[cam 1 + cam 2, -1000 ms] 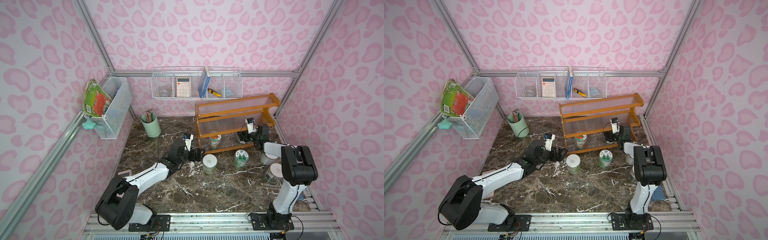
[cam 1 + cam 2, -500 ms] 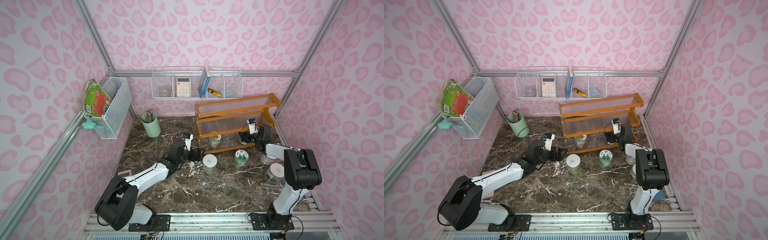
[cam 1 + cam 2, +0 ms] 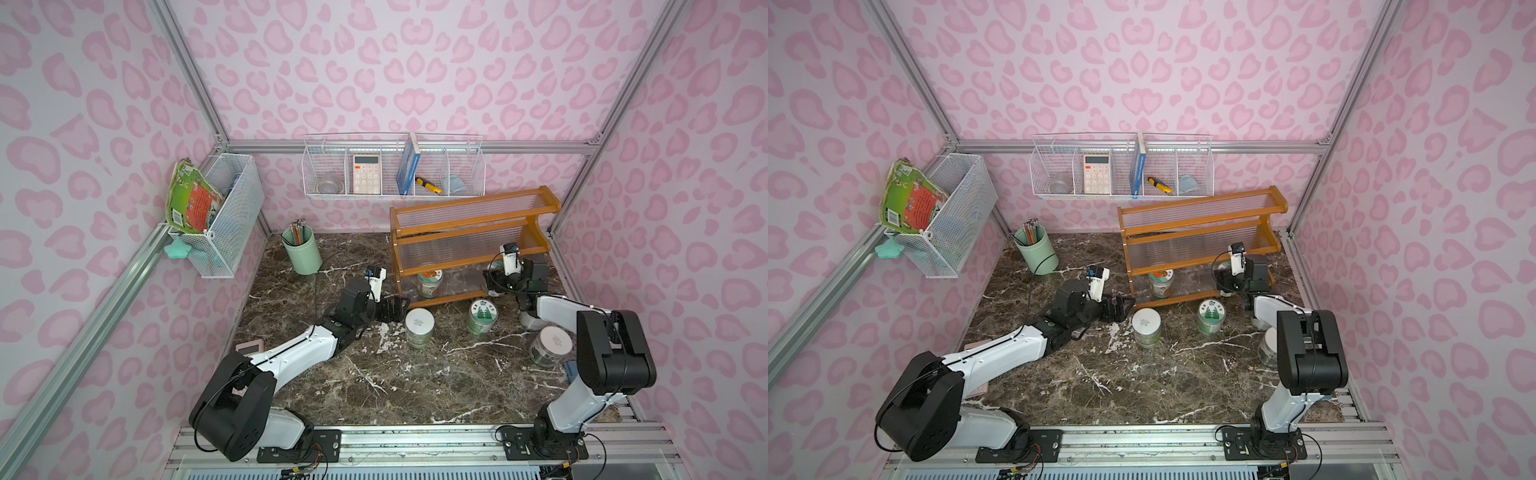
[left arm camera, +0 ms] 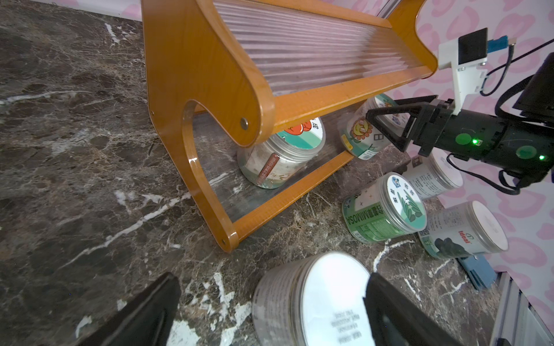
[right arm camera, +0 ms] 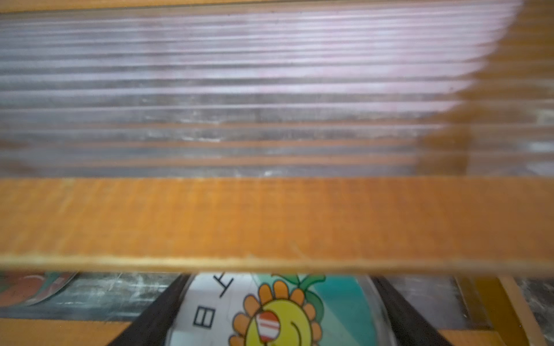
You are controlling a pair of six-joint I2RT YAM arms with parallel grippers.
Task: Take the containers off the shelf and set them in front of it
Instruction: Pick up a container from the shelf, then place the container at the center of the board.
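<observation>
Gripping sunflower-lid jar [image 4: 358,134] w/ right gripper [image 4: 385,130], fingers [image 5: 153,317] pressing both sides, at bottom tier of shelf [image 3: 469,237], right end. Tipped in grip and already coming out there, w/ mid-tier rail [image 5: 269,221] hanging close overhead and low front rail [image 4: 287,197] lying under jar, so probably needing a further pull fwd onto open marble [image 3: 449,353] beside MIMOSA jar [image 3: 482,318]. Resting left gripper [image 3: 392,309] released, spread wide by white-lid jar [image 3: 419,322] on marble, close to that jar and farther from red-picture-lid jar [image 3: 430,282].
</observation>
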